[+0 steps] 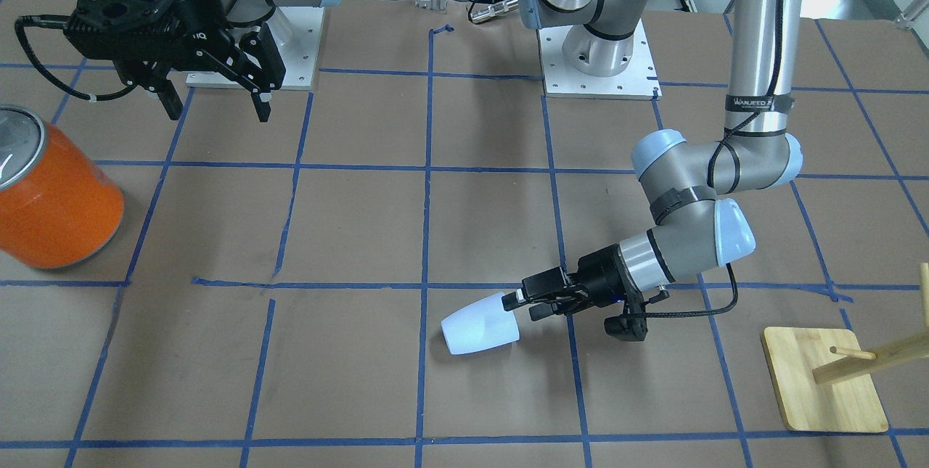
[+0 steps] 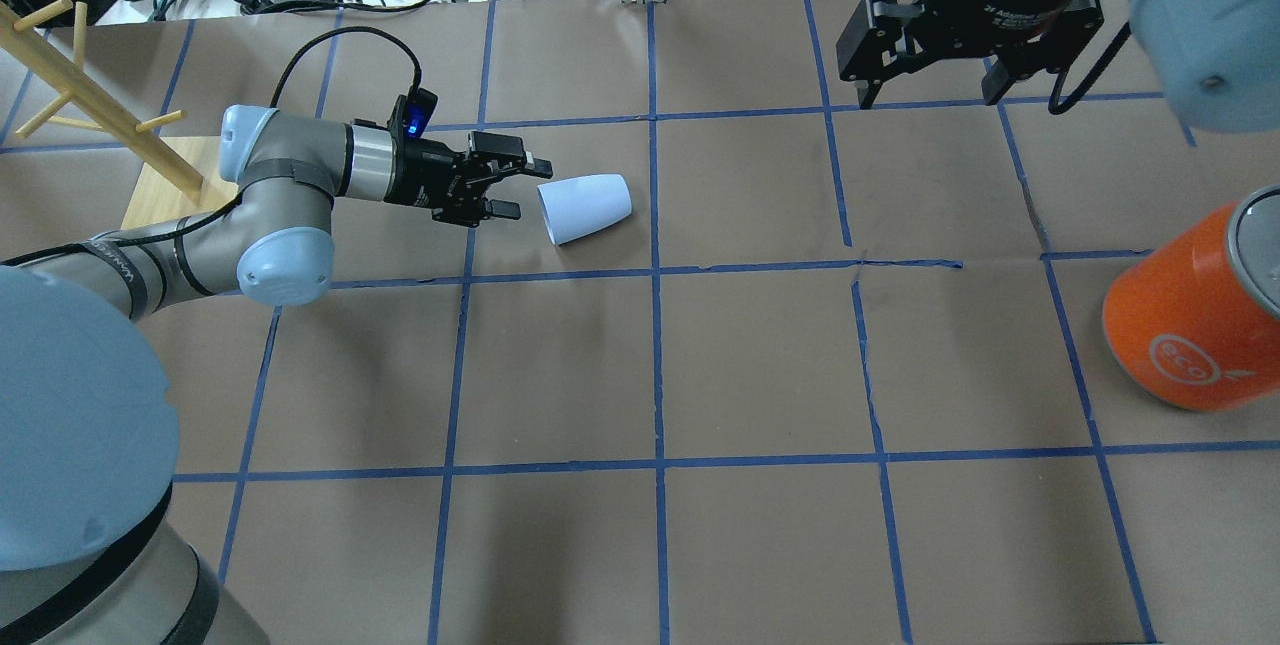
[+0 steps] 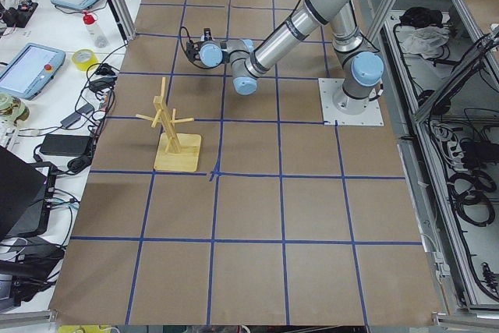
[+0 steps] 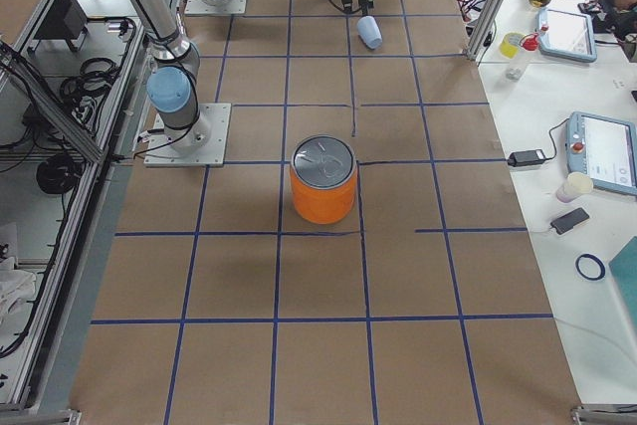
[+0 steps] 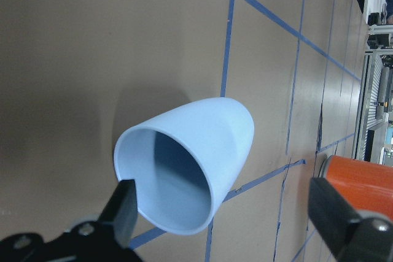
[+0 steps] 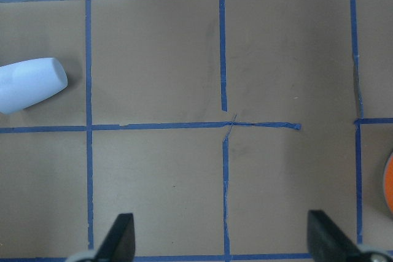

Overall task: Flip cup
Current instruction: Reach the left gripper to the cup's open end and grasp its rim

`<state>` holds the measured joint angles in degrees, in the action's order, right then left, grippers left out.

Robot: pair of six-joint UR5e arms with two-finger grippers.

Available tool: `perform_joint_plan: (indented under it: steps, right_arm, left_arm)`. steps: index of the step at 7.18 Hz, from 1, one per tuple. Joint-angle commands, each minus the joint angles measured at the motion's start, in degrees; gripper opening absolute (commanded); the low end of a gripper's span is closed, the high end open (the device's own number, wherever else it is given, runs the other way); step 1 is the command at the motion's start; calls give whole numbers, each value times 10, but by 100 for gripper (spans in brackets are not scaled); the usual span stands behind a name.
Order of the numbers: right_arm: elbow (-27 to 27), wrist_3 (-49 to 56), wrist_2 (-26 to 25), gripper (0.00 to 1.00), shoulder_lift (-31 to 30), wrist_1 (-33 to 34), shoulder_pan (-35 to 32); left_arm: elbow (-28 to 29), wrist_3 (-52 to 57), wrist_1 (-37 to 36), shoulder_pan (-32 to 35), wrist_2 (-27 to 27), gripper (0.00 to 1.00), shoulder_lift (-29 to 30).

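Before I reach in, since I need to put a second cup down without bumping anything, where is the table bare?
Bare: the middle squares between the cup and the orange can, and the squares from there toward the robot. Crowded: the left gripper, cup and wooden rack sit close together. The right gripper hangs high on the can's side.

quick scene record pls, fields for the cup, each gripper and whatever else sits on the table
cup: lying on its side on the table, open mouth toward the left gripper
left gripper: open, low at the cup's rim, not closed on it
right gripper: open, raised, empty, well apart from the cup
other things: orange canister, upright; wooden rack
task state: cup not standing yet
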<state>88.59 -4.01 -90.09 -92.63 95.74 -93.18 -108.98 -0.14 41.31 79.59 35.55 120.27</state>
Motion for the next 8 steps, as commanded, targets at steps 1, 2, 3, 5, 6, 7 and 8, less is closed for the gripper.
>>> perform_joint_plan:
  steps: [1,2,3,5,6,7,8]
  right_arm:
    - [0,1,0,100,0,0,0]
    - [0,1,0,100,0,1,0]
    - [0,1,-1,100,0,-1,0]
    - [0,1,0,100,0,-1,0]
    - [0,1,0,100,0,-1,0]
    - [0,0,0,100,0,0,0]
    - [0,1,0,100,-1,-1,0]
  left_arm:
    - [3,-53,-39,21,1,100,14]
    - [6,-70,-43,22,1,95,21]
    - [10,-100,-43,22,0,94,23]
    - [24,-105,-42,25,-1,67,26]
    - [29,-104,-42,25,-26,54,26]
    - [30,-104,-43,27,-38,21,24]
    - [30,-103,-44,27,-37,12,24]
